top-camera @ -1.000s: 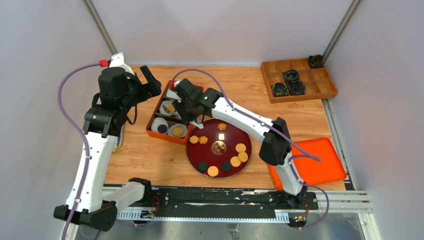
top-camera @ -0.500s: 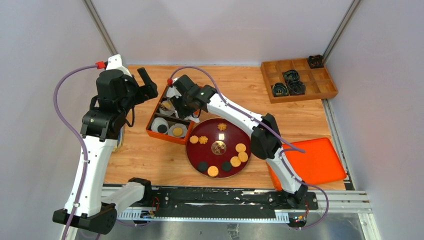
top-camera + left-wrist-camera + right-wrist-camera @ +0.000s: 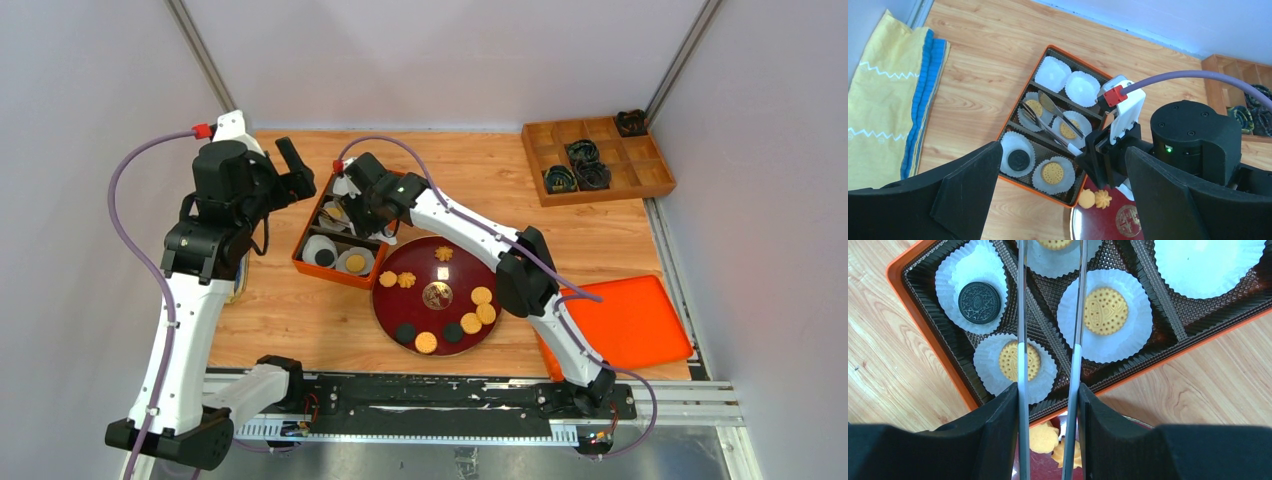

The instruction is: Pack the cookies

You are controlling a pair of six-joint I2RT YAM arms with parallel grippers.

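Note:
The cookies lie on a dark red plate (image 3: pixel 450 275): golden round ones (image 3: pixel 481 296), black ones (image 3: pixel 405 332) and flower-shaped ones (image 3: pixel 443 254). An orange box (image 3: pixel 300 245) left of the plate holds white paper cups. Some of those cups hold a black cookie (image 3: pixel 979 302) or golden cookies (image 3: pixel 1105 311). My right gripper (image 3: pixel 1048 400) is shut on metal tongs (image 3: pixel 1077 340). The tongs reach over the box's middle cups (image 3: pixel 1058 125); whether their tips hold a cookie does not show. My left gripper (image 3: pixel 1063 147) is open and empty, high above the box's left side.
Two empty white cups (image 3: pixel 1068 82) sit at the box's far end. A yellow-and-blue cloth (image 3: pixel 883 100) lies left of the box. A wooden compartment tray (image 3: pixel 640 178) with black coiled rings stands at the back right. An orange tray (image 3: pixel 630 320) lies at the front right.
My right gripper has moved left and away from the plate's rim, carrying the tongs over the orange box. My left gripper has shifted slightly left.

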